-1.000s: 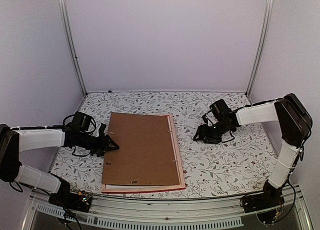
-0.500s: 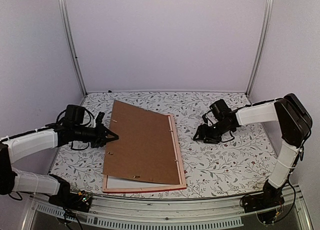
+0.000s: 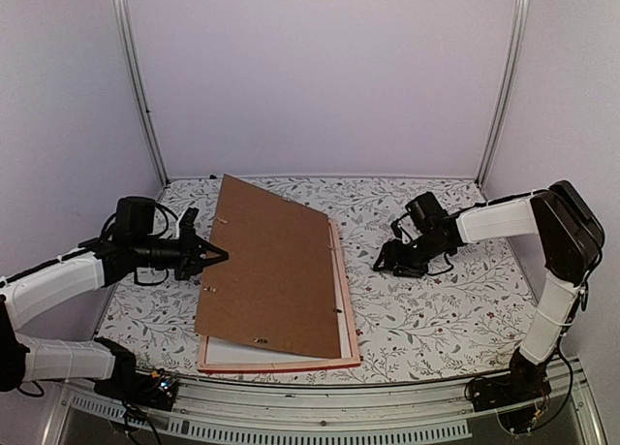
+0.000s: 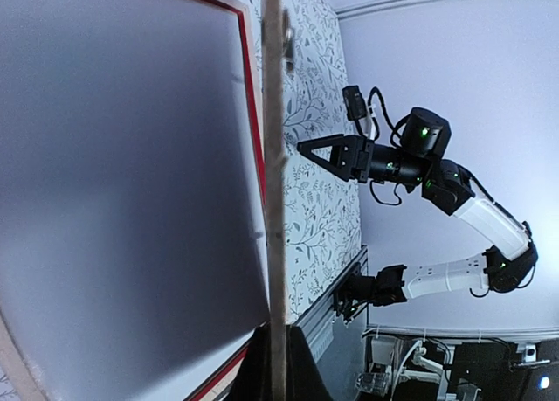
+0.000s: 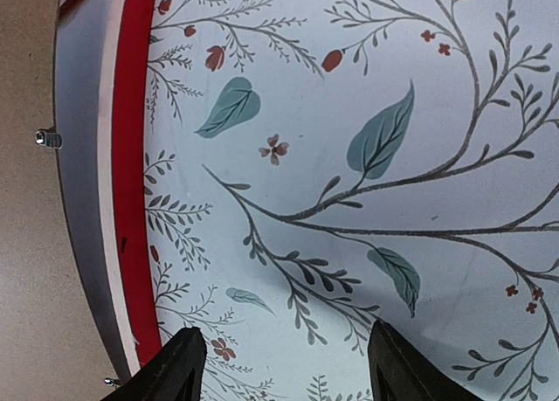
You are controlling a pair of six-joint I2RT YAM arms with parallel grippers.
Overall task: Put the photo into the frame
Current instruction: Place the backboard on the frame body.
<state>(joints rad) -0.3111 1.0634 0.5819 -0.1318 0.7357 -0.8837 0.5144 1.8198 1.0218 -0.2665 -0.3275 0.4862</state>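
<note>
The left gripper (image 3: 219, 255) clamps the tilted backing board (image 3: 276, 280) at its 9 o'clock edge, above the frame (image 3: 351, 329). The right gripper (image 3: 386, 263), at 3 o'clock, gapes empty.

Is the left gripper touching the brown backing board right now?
Touching. The left wrist view shows the left gripper shut on the backing board, its edge pinched between the fingers.

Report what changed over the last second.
The left gripper closed on the left edge of the backing board and raised it, so the board now tilts up off the frame, baring a white sheet beneath. The right gripper, open, and the frame stayed put.
</note>
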